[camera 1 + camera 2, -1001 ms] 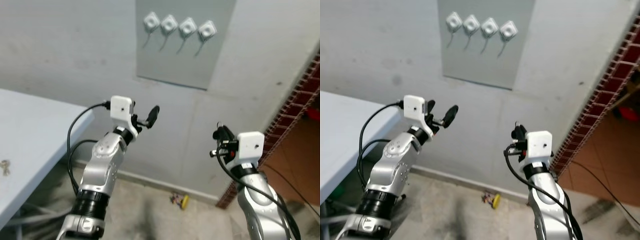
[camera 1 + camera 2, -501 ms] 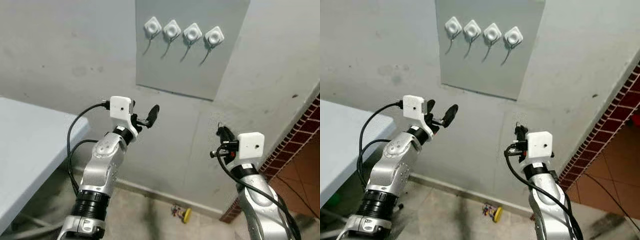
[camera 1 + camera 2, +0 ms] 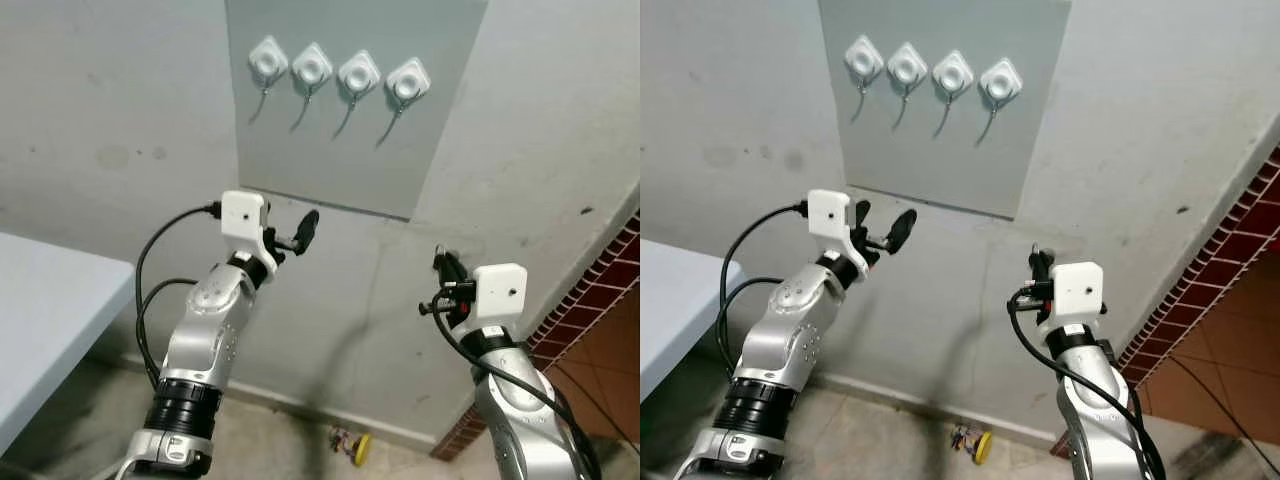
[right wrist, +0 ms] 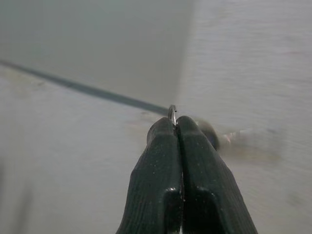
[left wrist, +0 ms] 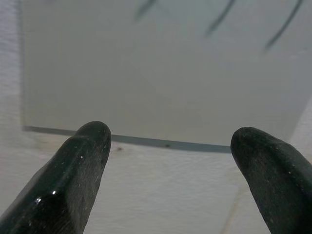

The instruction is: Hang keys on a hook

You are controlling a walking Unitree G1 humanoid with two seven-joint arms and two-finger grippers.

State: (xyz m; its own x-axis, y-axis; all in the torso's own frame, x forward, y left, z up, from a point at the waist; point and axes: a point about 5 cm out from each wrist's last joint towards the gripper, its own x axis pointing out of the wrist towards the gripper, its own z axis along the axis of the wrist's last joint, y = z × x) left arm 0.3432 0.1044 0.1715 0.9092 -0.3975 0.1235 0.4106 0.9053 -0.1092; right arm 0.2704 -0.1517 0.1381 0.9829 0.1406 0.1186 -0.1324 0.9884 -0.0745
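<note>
Upper centre of my left eye view, four hooks [image 3: 330,75] sit on a grey panel [image 3: 345,130]; both claws hang below. By left wrist view, my left claw [image 5: 170,170] gapes empty. By right wrist view, my right claw [image 4: 175,127] pinches the key ring [image 4: 172,113].

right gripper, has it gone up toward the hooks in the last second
Cannot tell. The right gripper sits at the same spot in the head views, while the hooks and panel shifted, so the camera moved.
</note>
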